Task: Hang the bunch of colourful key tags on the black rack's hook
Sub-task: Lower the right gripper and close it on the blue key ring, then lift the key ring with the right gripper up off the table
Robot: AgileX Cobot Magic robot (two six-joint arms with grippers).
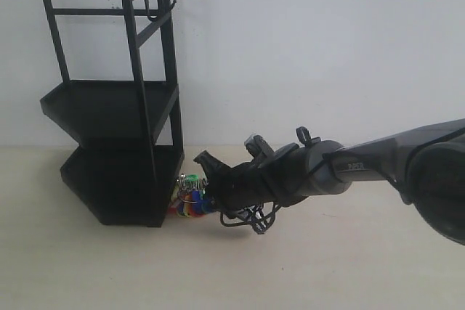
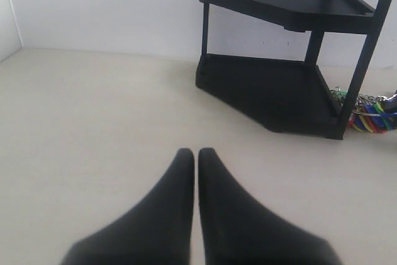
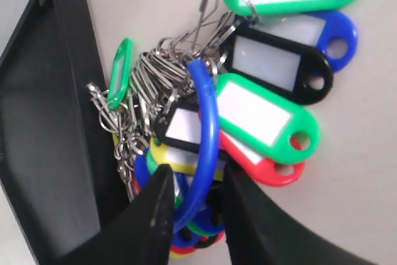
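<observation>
The colourful key tag bunch [image 1: 190, 197] [image 2: 372, 113] lies on the table against the foot of the black rack [image 1: 109, 107] [image 2: 279, 91] [image 3: 49, 122]. Up close its green, red, blue and black tags [image 3: 260, 110] fan out from silver rings. My right gripper [image 1: 207, 183] [image 3: 194, 172] is low over the bunch, partly shut, with its fingers on either side of the blue-sleeved loop [image 3: 208, 116] and a gap still showing. The hook [image 1: 152, 12] sticks out from the rack's top rail, bare. My left gripper [image 2: 196, 151] is shut with nothing in it, well back from the rack.
The rack stands at the left against a white wall [image 1: 305, 49]. Its two tray shelves [image 1: 102, 99] hold nothing. The beige tabletop [image 1: 327, 266] spreads to the right and front. My right arm [image 1: 378, 165] reaches in from the right edge.
</observation>
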